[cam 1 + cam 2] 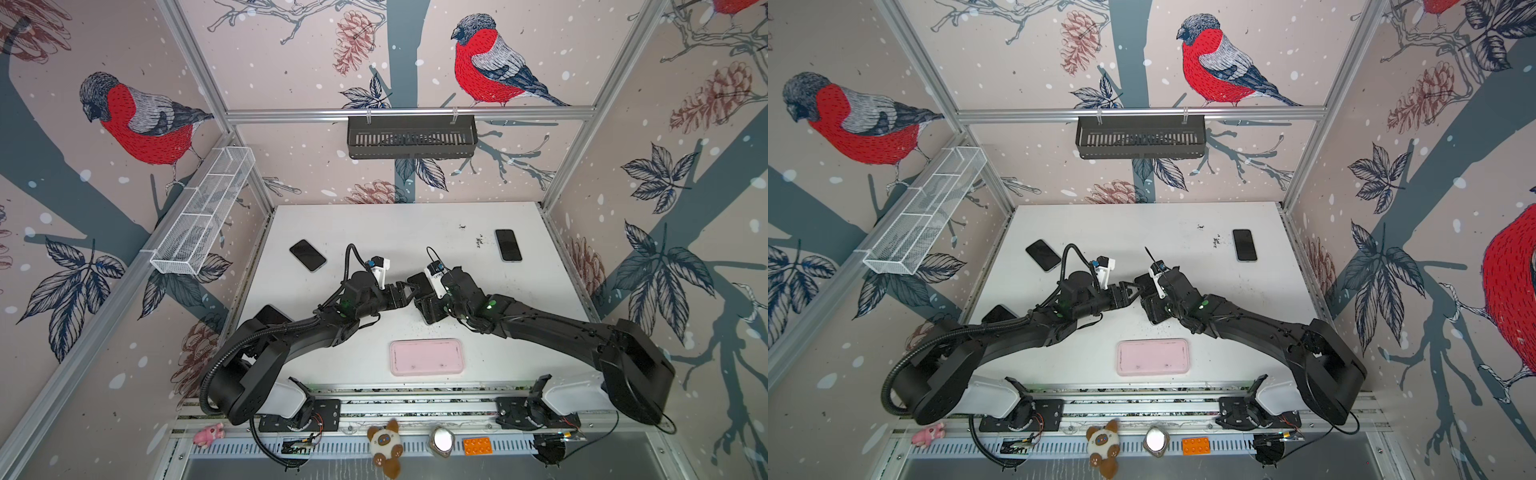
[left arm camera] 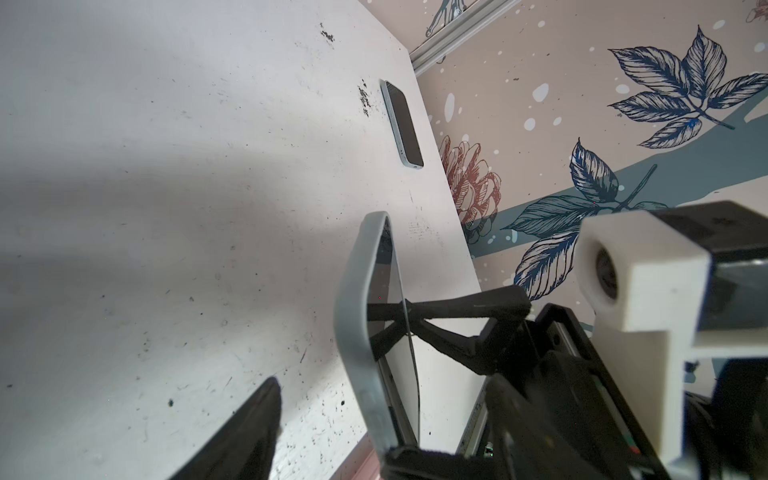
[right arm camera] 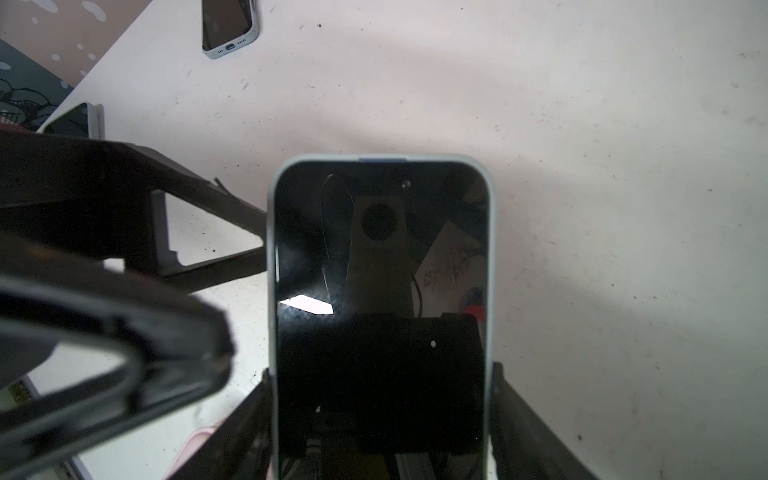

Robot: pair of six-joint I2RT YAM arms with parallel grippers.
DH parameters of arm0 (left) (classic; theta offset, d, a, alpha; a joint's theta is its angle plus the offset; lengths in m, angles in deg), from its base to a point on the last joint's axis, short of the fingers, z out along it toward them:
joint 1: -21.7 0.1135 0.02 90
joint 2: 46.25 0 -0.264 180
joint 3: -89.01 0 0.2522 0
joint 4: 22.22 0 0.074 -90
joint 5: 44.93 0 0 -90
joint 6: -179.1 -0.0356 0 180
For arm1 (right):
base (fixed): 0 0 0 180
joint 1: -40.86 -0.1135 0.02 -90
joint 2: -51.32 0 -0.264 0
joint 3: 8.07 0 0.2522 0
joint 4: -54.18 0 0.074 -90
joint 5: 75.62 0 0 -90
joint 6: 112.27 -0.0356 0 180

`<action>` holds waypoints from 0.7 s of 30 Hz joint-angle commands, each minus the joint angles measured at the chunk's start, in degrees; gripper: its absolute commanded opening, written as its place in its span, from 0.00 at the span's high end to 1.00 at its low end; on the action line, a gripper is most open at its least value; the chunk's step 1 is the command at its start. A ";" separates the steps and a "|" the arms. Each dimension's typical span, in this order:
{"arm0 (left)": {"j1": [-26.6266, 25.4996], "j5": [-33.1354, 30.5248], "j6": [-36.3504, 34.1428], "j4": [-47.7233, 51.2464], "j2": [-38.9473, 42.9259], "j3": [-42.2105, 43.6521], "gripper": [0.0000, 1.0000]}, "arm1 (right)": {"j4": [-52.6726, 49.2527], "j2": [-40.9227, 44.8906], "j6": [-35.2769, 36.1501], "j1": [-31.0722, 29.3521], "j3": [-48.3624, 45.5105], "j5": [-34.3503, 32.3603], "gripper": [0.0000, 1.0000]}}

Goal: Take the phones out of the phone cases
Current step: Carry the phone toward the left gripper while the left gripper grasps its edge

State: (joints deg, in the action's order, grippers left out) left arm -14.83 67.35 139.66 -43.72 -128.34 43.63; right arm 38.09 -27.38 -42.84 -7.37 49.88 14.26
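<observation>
A black-screened phone sits in a pale blue-grey phone case and is held off the white table at mid-table. My right gripper is shut across the case's two long sides, its fingers pressing the rim. My left gripper is open and straddles one long edge of the case. One of its fingers is behind the case back with a gap. The other is on the screen side. In both top views the two grippers meet nose to nose, and the phone is mostly hidden between them.
Dark phones lie at the back left and back right; another dark slab shows under the left arm. A pink case lies near the front edge. A white wire basket and a black basket hang on the walls.
</observation>
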 commanded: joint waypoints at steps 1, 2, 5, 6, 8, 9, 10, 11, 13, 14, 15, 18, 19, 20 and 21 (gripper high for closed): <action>0.39 0.93 3.23 -7.65 -1.07 0.06 0.34 | 3.99 0.74 1.16 -0.47 -0.25 0.82 0.50; 0.49 1.28 3.81 -8.75 -1.42 0.27 0.36 | 4.01 0.87 1.19 -0.54 -0.33 0.82 0.50; 0.67 2.20 5.61 -11.61 -2.52 0.80 0.46 | 4.09 1.00 1.18 -0.64 -0.76 1.39 0.50; 0.68 2.32 5.97 -12.16 -2.85 0.89 0.48 | 4.28 1.16 1.07 -0.71 -0.84 1.52 0.51; 0.67 2.80 6.78 -13.63 -3.55 1.20 0.55 | 4.35 1.50 1.08 -0.77 -1.03 1.61 0.51; 0.67 2.79 7.08 -13.71 -3.85 1.29 0.58 | 4.44 1.70 1.11 -0.78 -1.11 1.53 0.51; 0.67 2.77 7.12 -13.84 -4.11 1.23 0.59 | 4.57 1.79 0.99 -0.75 -1.17 1.68 0.52; 0.67 2.89 7.30 -14.27 -4.47 1.34 0.61 | 4.69 1.97 0.98 -0.81 -1.26 2.05 0.52; 0.67 3.16 7.92 -15.18 -4.88 1.57 0.67 | 4.79 2.12 1.14 -0.95 -1.32 2.49 0.52; 0.67 3.27 8.05 -15.36 -5.01 1.69 0.71 | 4.70 2.19 1.24 -1.05 -1.38 2.36 0.53; 0.70 3.16 8.14 -15.35 -5.02 1.73 0.76 | 4.63 2.22 1.26 -1.08 -1.38 2.19 0.53; 0.67 3.12 8.13 -15.02 -4.85 1.82 0.85 | 4.65 2.38 1.35 -1.04 -1.71 2.21 0.54; 0.67 3.08 8.23 -14.87 -4.76 1.85 0.87 | 4.84 2.43 1.26 -1.12 -1.86 2.31 0.54; 0.71 3.09 8.31 -14.94 -4.71 1.85 0.90 | 4.98 2.56 1.26 -1.17 -1.98 2.40 0.54; 0.67 3.12 8.40 -14.85 -4.62 1.85 0.93 | 5.11 2.78 1.30 -1.24 -2.15 2.41 0.54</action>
State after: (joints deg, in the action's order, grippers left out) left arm -14.31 70.35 147.55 -55.66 -133.19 45.36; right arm 40.16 -25.37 -41.84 -8.46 47.91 16.03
